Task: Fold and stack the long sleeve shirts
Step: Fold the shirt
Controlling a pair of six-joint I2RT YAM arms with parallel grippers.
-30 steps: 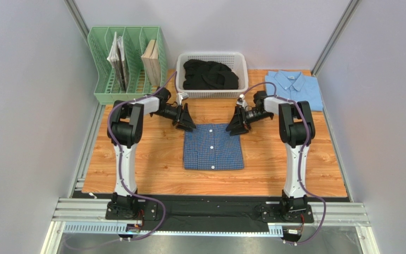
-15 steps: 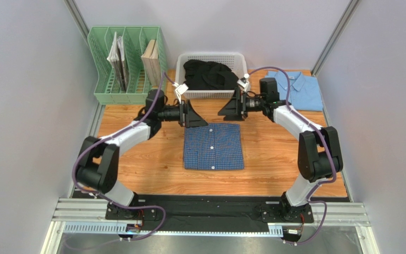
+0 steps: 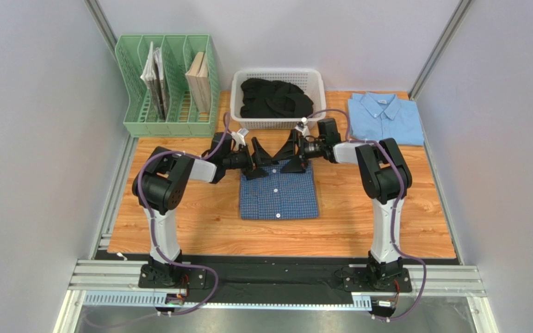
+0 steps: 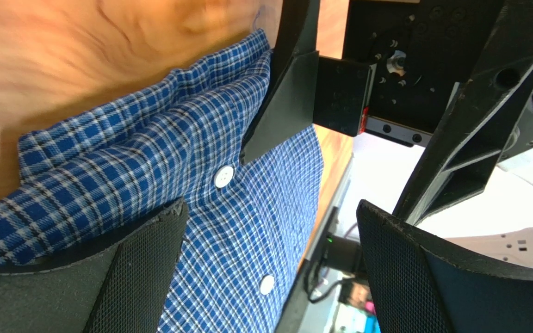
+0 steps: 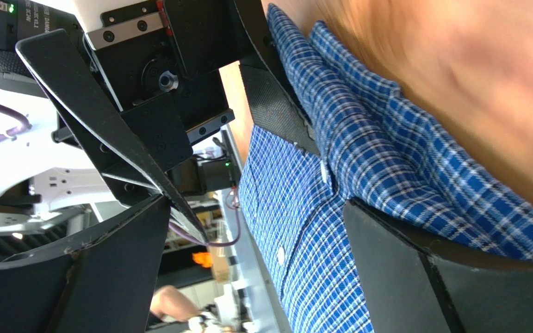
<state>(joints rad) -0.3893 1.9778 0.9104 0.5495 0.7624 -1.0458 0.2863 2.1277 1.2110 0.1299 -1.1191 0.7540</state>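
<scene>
The dark blue check shirt (image 3: 278,195) lies folded in a rectangle on the table's middle, white buttons up. My left gripper (image 3: 257,159) and right gripper (image 3: 291,155) are both open and face each other, close together, at the shirt's far collar edge. In the left wrist view the shirt (image 4: 200,173) lies between my left gripper's (image 4: 269,270) spread fingers, one finger (image 4: 137,277) against the cloth. In the right wrist view the shirt (image 5: 359,180) meets one finger (image 5: 415,277) of the right gripper (image 5: 255,270). The light blue shirt (image 3: 385,118) lies folded at the back right.
A white basket (image 3: 276,71) of black clothes stands just behind the grippers. A green file rack (image 3: 167,87) with books is at the back left. Grey walls close both sides.
Both grippers have moved inward toward each other to the dark blue shirt's far edge. The shirt's far edge looks slightly bunched.
</scene>
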